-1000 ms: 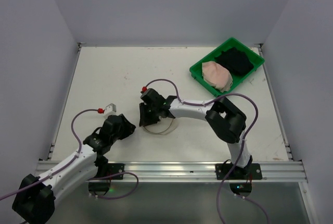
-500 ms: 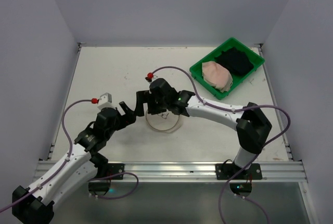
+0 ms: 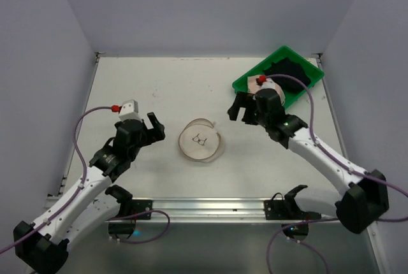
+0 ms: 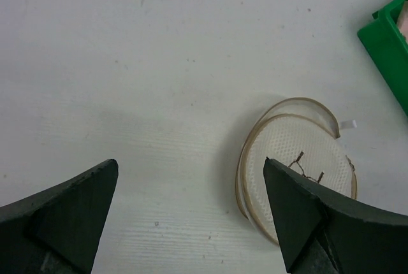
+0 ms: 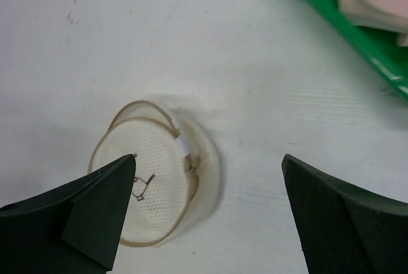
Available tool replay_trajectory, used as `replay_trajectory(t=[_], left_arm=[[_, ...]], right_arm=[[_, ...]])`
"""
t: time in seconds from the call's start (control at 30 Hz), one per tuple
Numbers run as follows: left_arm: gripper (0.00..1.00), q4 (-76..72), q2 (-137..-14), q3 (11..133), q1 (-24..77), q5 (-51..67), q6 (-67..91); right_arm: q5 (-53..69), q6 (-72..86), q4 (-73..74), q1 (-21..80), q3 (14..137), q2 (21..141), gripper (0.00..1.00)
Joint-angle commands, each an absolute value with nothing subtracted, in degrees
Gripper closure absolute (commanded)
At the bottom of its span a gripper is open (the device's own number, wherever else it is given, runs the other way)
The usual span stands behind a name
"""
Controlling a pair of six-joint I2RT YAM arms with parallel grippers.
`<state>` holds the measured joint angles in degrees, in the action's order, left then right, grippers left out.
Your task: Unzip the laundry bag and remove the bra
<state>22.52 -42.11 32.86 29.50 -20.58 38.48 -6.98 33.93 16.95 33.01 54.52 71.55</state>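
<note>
Flat laundry bag (image 3: 200, 140); green tray (image 3: 258, 67) (clothes (image 3: 290, 71) inside)

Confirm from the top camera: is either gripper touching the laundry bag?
No, the left gripper and right gripper both hang open, each apart from the laundry bag.

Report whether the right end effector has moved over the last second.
Yes. The right end effector has swung right, away from the laundry bag, to beside the green tray.
</note>
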Motion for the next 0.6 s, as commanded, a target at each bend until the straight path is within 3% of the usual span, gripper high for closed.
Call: replay_trajectory(t=[0.0, 0.23, 0.57], left_arm=[[0.00, 25.0, -40.2, 37.3, 28.6, -25.2, 34.7], [0.00, 32.4, -33.1, 42.9, 28.6, -30.3, 31.8], [0.00, 40.7, -20.5, 51.6, 28.6, -32.0, 26.4]], right_arm=[[-12.5, 30.2, 16.4, 29.6, 49.5, 57.6, 0.01], [-23.1, 27.1, 26.8, 26.4, 46.8, 36.3, 0.01], [-25.4, 22.5, 34.1, 26.4, 49.7, 15.6, 0.01]])
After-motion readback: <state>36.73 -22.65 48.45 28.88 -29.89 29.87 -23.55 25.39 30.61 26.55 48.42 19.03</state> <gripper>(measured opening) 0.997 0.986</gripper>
